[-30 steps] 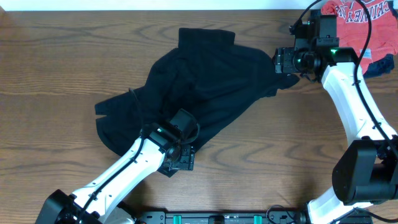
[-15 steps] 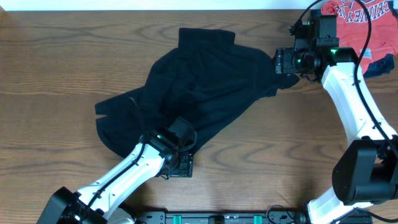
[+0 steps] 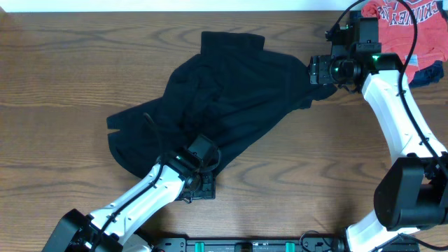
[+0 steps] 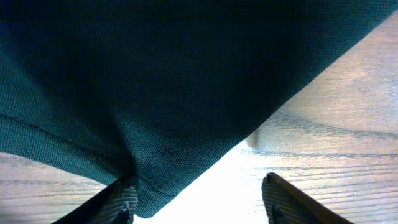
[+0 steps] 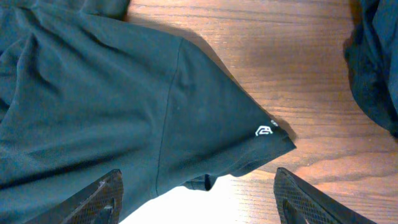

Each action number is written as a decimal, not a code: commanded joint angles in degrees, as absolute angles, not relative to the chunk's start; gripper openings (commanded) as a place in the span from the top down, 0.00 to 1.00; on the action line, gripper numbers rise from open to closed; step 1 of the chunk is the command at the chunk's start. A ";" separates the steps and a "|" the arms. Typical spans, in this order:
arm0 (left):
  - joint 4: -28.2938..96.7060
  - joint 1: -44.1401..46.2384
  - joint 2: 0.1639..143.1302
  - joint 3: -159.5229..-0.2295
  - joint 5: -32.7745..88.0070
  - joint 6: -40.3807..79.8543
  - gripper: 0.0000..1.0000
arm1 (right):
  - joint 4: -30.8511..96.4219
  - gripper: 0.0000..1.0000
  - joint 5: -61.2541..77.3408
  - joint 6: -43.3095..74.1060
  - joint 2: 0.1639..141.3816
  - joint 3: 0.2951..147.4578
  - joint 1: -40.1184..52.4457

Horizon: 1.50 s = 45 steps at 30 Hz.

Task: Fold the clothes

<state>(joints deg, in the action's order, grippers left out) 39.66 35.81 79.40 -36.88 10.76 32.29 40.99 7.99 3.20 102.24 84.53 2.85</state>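
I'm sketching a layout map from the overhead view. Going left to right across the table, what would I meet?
black shirt → right claw → red shirt

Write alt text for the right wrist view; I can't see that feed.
The sleeve corner of the black shirt, marked with a small white logo, lies on the wooden table just ahead of the open right gripper, whose two fingers sit at the bottom corners of the frame. A navy garment shows at the right edge.
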 commanded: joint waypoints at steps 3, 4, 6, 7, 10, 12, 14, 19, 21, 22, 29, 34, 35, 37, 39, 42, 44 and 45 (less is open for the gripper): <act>39.57 35.97 79.42 -36.21 9.37 33.87 0.44 | 41.39 0.24 8.19 2.48 101.71 84.53 2.59; 39.29 35.97 79.42 -35.75 9.10 34.44 0.44 | 41.52 0.25 8.19 2.48 101.71 84.53 2.59; 39.22 35.97 79.42 -34.96 7.88 36.97 0.46 | 41.85 0.24 8.19 2.46 101.71 84.53 2.59; 39.07 35.97 79.42 -34.65 7.86 37.41 0.48 | 41.91 0.24 8.19 2.46 101.71 84.53 2.59; 38.44 35.97 79.42 -33.93 7.86 37.41 0.48 | 42.00 0.24 8.19 2.48 101.71 84.53 2.59; 38.48 35.97 79.48 -33.74 6.94 37.89 0.48 | 41.98 0.24 8.19 2.48 101.71 84.53 2.59; 38.46 35.97 79.75 -33.45 5.89 39.16 0.48 | 42.00 0.24 8.19 2.48 101.71 84.53 2.59; 37.91 35.97 81.43 -33.32 4.67 41.25 0.48 | 42.02 0.24 8.21 2.48 101.71 84.53 2.59; 37.34 35.97 82.06 -33.32 4.69 41.25 0.49 | 42.00 0.24 8.19 2.48 101.71 84.53 2.59; 37.15 35.97 82.21 -33.32 4.69 41.25 0.48 | 42.00 0.24 8.19 2.48 101.71 84.53 2.59; 36.97 35.97 82.30 -33.34 4.71 41.25 0.89 | 41.95 0.24 8.19 2.46 101.71 84.53 2.59; 39.72 35.92 81.60 -35.57 5.50 40.53 0.94 | 42.04 0.24 8.19 2.48 101.69 84.53 2.57; 41.08 35.77 81.10 -36.84 5.50 39.27 0.94 | 42.15 0.24 8.23 2.48 101.69 84.53 2.57; 44.25 35.03 79.59 -39.99 5.19 37.06 0.94 | 42.46 0.25 8.86 2.50 101.67 84.53 2.59; 48.14 33.71 77.60 -44.01 3.40 35.03 0.94 | 42.76 0.24 11.40 2.46 101.54 84.53 2.59; 54.89 30.57 73.52 -51.55 -0.67 30.83 0.94 | 44.69 0.23 14.26 2.46 100.38 84.55 2.59; 58.33 28.40 71.26 -56.10 -2.07 28.38 0.94 | 46.22 0.23 14.41 2.48 99.33 84.55 2.59; 59.96 27.09 70.00 -58.65 -2.66 26.98 0.94 | 47.27 0.22 14.41 2.48 98.54 84.55 2.59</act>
